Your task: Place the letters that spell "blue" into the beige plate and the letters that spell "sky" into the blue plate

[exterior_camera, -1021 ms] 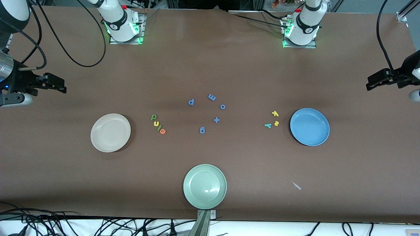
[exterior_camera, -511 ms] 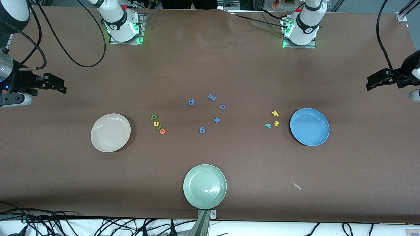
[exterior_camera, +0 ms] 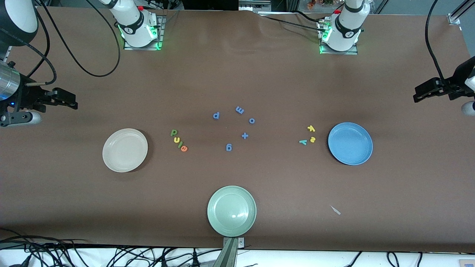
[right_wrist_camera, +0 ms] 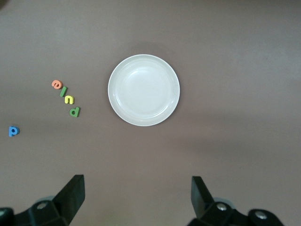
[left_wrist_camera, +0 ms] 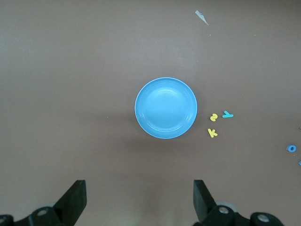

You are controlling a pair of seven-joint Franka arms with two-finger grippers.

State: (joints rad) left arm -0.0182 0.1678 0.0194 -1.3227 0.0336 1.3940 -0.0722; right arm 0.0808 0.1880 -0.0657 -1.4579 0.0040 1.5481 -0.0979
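1. Claws first: left claw (left_wrist_camera: 137, 200) up in the air at the left arm's end of the bench (exterior_camera: 237, 74), fingers (left_wrist_camera: 75, 197) spread wide, nothing between them; seen in the front view as the dark left claw (exterior_camera: 426, 91) at the bench edge.
2. Right claw (right_wrist_camera: 136, 197) likewise aloft at the right arm's end of the bench, fingers (right_wrist_camera: 73, 193) spread apart and empty; in the front view, right claw (exterior_camera: 65, 100) over bare bench near that edge.
3. Under the left wrist camera: blue plate (left_wrist_camera: 166, 108) flat on the bench, nothing in it; blue plate (exterior_camera: 350, 143) toward the left arm's end.
4. Just beside it, toward the bench middle: letters that spell "sky" (exterior_camera: 308, 135), all three on the bench, close together, none touching the plate; same letters (left_wrist_camera: 217, 123) in the left wrist view.
5. Under the right wrist camera: beige plate (right_wrist_camera: 144, 90), nothing in it; beige plate (exterior_camera: 125, 150) toward the right arm's end.
6. Near it, toward the middle: letters that spell "blue" (exterior_camera: 178, 140) in a short slanted row on the bench, apart from the plate; also seen as a row (right_wrist_camera: 66, 98) in the right wrist view.
7. Mid-bench: blue letters and plus sign (exterior_camera: 237, 126), scattered loosely.
8. Near the bench edge closest to the front camera: pale green plate (exterior_camera: 231, 210), with nothing in it.
9. Small pale scrap (exterior_camera: 335, 210) on the bench, nearer the front camera than the blue plate.
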